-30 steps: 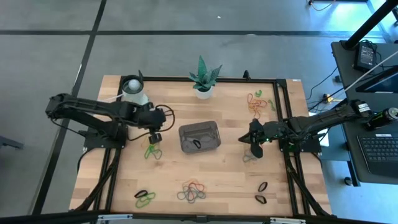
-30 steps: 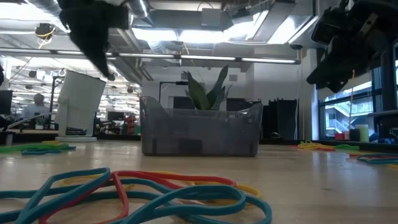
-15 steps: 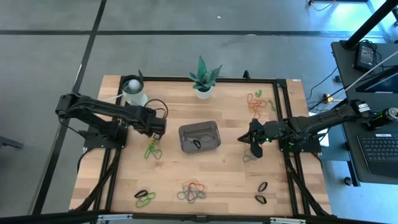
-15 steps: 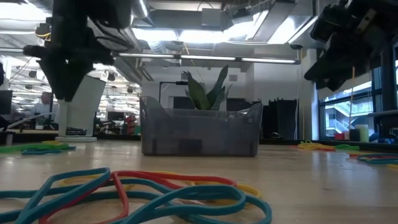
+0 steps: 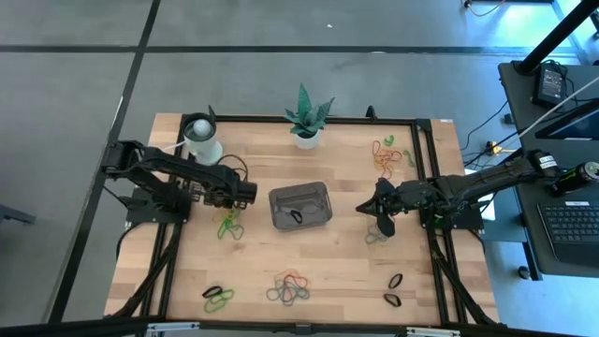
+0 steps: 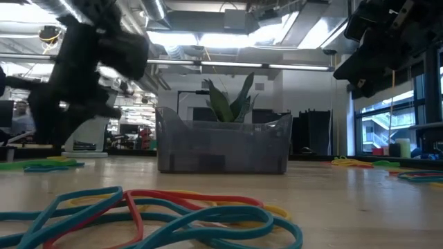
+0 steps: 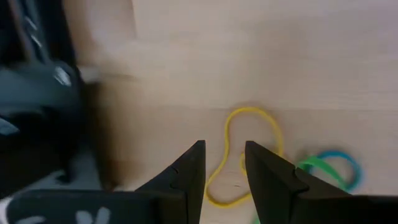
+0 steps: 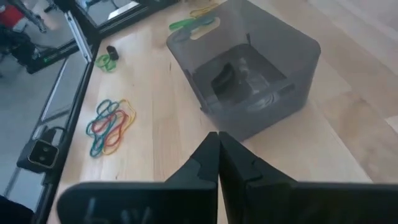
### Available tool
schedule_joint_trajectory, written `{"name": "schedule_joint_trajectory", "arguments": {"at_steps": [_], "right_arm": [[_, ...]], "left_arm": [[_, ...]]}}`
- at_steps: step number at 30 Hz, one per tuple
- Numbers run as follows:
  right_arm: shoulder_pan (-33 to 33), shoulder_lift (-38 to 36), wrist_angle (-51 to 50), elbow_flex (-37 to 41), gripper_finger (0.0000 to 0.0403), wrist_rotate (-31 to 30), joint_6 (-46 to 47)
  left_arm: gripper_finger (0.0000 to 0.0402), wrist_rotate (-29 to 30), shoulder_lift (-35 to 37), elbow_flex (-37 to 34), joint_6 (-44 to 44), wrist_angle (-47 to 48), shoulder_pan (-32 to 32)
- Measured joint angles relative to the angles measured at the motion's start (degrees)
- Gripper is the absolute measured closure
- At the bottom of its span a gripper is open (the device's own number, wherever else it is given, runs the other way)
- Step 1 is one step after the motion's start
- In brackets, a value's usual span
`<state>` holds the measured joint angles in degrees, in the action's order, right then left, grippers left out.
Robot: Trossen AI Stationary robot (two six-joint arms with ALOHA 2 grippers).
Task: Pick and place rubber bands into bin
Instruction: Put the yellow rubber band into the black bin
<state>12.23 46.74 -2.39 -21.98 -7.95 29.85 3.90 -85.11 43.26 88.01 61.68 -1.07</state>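
The bin [image 5: 300, 206], a dark grey translucent tray, stands mid-table with a black band [image 8: 224, 78] inside. Rubber bands lie flat on the wood in loose groups. My left gripper [image 5: 243, 197] points down, open, over a yellow band [image 7: 247, 155] and a green-blue one [image 7: 329, 168] left of the bin. The yellow loop's one side shows in the gap between the fingers [image 7: 189, 168], and no touch shows. My right gripper [image 5: 377, 211] hangs shut above the table right of the bin [image 8: 249, 68], over grey bands [image 5: 376, 234].
A potted plant [image 5: 306, 117] and a white cup [image 5: 200, 136] stand at the far edge. More bands lie far right [image 5: 386, 154], near the front edge [image 5: 290, 287], front left [image 5: 217, 298] and front right [image 5: 393, 290]. A black frame borders the table.
My left gripper has sunk toward the table over the bands left of the bin, and its wrist has rolled about its own axis. The right arm and the bands have kept still.
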Motion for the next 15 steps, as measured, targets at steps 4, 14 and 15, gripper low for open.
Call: {"name": "schedule_joint_trajectory", "arguments": {"at_steps": [4, 14, 15], "right_arm": [[0.0, 0.0, 0.0, 0.0, 0.0398, 0.0, 0.0], [0.0, 0.0, -0.1, 0.0, 0.0398, 0.0, -0.2], [0.0, 0.0, -0.1, 0.0, 0.0398, 0.0, -0.2]], "left_arm": [[0.0294, -1.6, 0.3, -5.0, 2.9, -8.9, -0.2], [0.0330, -1.7, 0.8, -7.3, 5.6, -11.4, -0.2], [0.0342, -1.7, 0.8, -7.3, 5.5, -11.5, -0.2]]}}
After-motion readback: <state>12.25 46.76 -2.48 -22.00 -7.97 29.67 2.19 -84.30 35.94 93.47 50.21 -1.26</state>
